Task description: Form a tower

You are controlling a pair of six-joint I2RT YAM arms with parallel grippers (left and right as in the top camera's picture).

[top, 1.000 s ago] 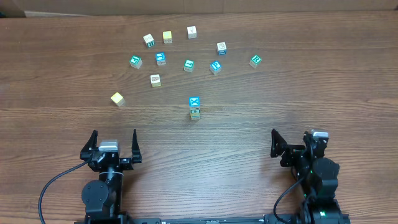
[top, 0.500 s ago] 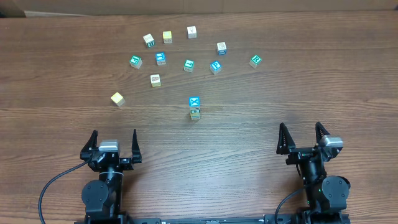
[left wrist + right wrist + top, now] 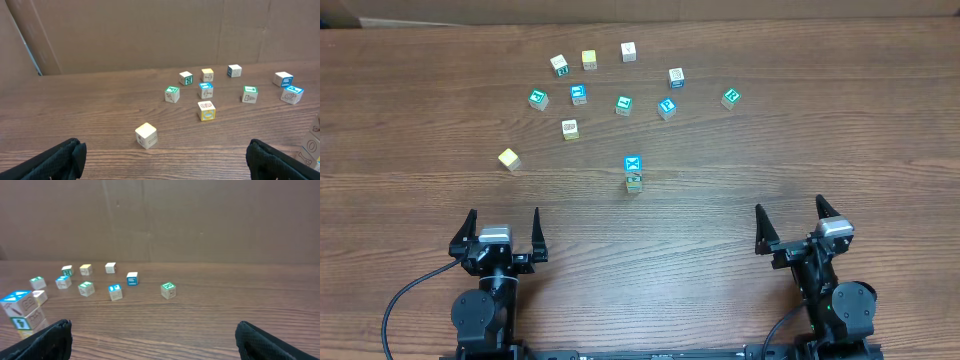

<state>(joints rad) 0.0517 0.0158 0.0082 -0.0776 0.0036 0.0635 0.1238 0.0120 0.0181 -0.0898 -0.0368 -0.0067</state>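
The tower (image 3: 633, 172) stands mid-table: a blue-faced cube with a white X on top of cream cubes with green marks. In the right wrist view the tower (image 3: 21, 311) shows at the far left, ahead of the left finger. My left gripper (image 3: 503, 216) sits near the front edge, left of the tower and well short of it, open and empty. My right gripper (image 3: 790, 207) sits at the front right, also open and empty. In the wrist views, both the left gripper (image 3: 167, 162) and the right gripper (image 3: 157, 340) have only bare table between their black fingers.
Several loose cubes with blue, teal, cream or yellow faces lie in an arc (image 3: 623, 104) beyond the tower. One pale cube (image 3: 509, 158) lies apart at the left, and this pale cube (image 3: 146, 135) is straight ahead of my left gripper. A cardboard wall (image 3: 150, 35) backs the table.
The right gripper has swung round from side-on to face the cubes and has shifted slightly left over the last half second. The left arm, tower and loose cubes have not moved.
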